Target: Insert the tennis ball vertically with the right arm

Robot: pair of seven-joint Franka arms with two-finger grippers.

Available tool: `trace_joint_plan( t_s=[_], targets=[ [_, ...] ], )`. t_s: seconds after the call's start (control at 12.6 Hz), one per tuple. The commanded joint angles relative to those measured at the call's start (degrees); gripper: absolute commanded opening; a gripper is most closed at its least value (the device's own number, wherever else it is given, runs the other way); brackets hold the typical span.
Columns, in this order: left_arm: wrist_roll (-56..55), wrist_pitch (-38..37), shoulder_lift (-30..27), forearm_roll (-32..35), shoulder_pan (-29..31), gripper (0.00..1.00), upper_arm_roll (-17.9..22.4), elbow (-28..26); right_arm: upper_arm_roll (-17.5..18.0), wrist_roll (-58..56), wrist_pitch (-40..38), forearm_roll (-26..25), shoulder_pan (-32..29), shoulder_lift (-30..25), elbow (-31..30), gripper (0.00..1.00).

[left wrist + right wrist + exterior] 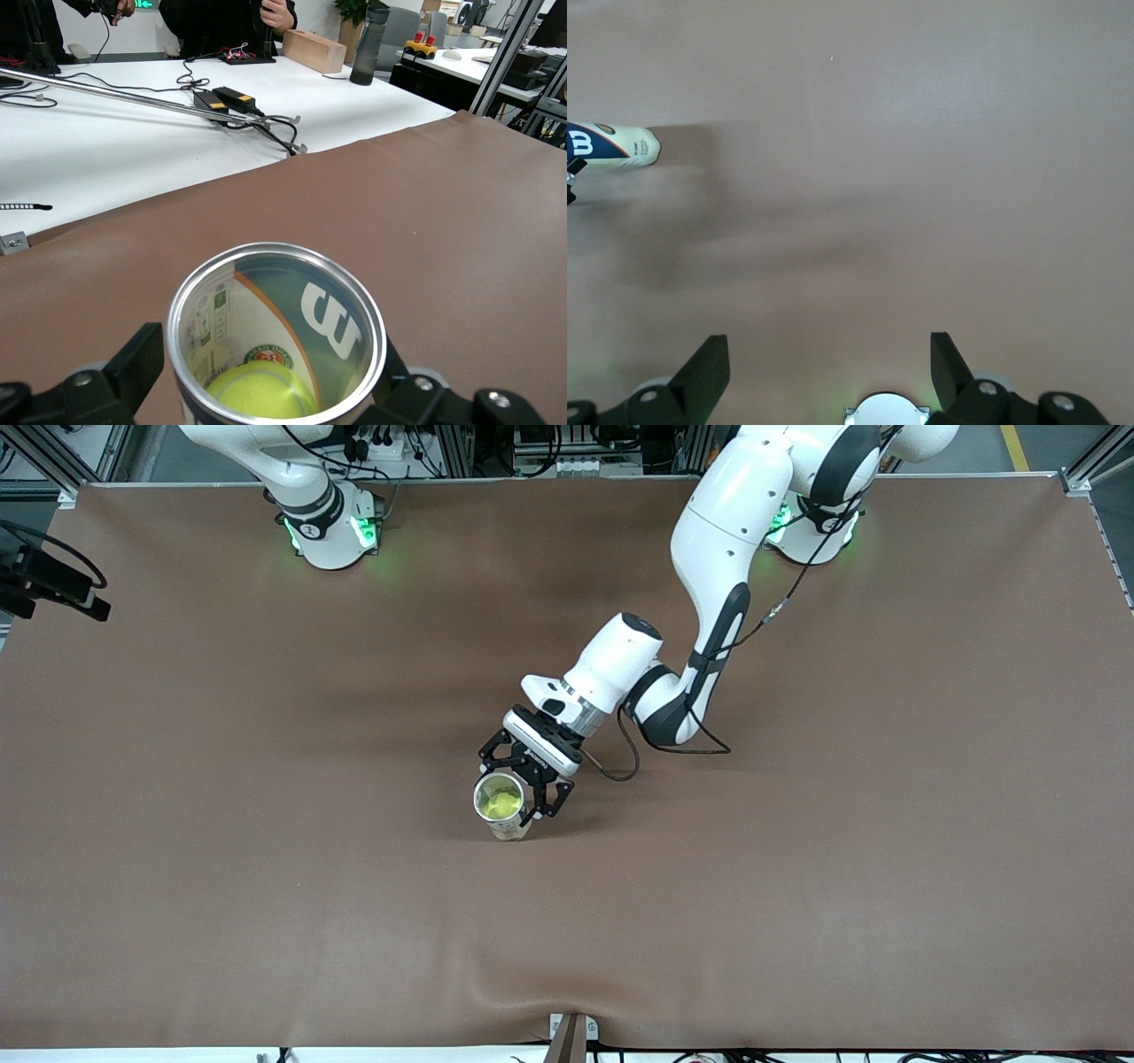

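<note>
Can: a clear cylindrical plastic tennis-ball can (501, 808) with a silver metal rim and a printed label stands upright near the middle of the table, its open mouth facing up. It sits between the left claw's two fingers.
Ball: a yellow-green felt tennis ball (501, 804) lies inside the can, at its bottom; the left wrist view shows it (259, 391) low down under the rim, below the white logo printed on the can wall.
Left claw: the black two-finger left gripper (523, 784) is down around the can's upper part, one finger (115, 376) on each side of the rim. The jaws stand wide; whether the pads press on the can wall I cannot tell, and they do not look clenched.
Left arm: the white jointed left arm (718, 558) with black joint sections reaches from its base toward the table's middle, wrist tilted down at the can.
Table: a brown matte cloth-covered table (886, 824) carries the can; the cloth shows a small ripple at the edge nearest the front camera.
Right claw: the black two-finger right gripper (830, 376) hangs high over bare brown cloth near its own base, released, jaws wide and holding nothing. The can (611, 147) shows well apart from it.
Right arm: the white right arm (292, 478) is moving, folded up near its base.
</note>
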Motion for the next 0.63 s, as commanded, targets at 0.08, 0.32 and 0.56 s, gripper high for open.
trace_joint_plan(
  t_s=[0.08,0.32,0.56],
  targets=[
    [1.0,0.8,-0.1,-0.6,-0.4,1.00,0.4,0.6,3.1,-0.6,-0.1,-1.0,-2.5,-1.3,-1.8,1.00],
    [1.0,0.8,-0.4,-0.6,-0.5,1.00,0.4,0.7,3.5,-0.8,-0.9,-0.9,-3.3,-1.3,-1.8,1.00],
    [1.1,0.8,-0.5,-0.5,-0.5,1.00,0.4,0.9,3.5,-0.8,-1.3,-0.9,-3.3,-1.3,-1.8,1.00]
  ],
)
